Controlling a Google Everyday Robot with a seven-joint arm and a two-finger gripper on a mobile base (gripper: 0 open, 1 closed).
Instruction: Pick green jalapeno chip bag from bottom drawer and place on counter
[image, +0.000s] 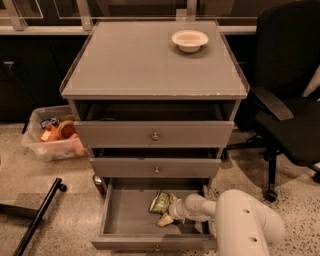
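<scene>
The green jalapeno chip bag (160, 202) lies in the open bottom drawer (125, 220), right of its middle and toward the back. My gripper (168, 213) reaches into the drawer from the right and sits right at the bag's right and lower edge, low over the drawer floor. My white arm (240, 220) comes in from the lower right and hides the drawer's right front corner. The counter (140, 60) is the flat grey top of the cabinet, above the two upper drawers.
A white bowl (190, 40) stands on the counter at the back right. A black office chair (285, 100) is close to the cabinet's right side. A clear bin (52, 137) with orange items sits on the floor at left, and a black bar (37, 220) lies at lower left.
</scene>
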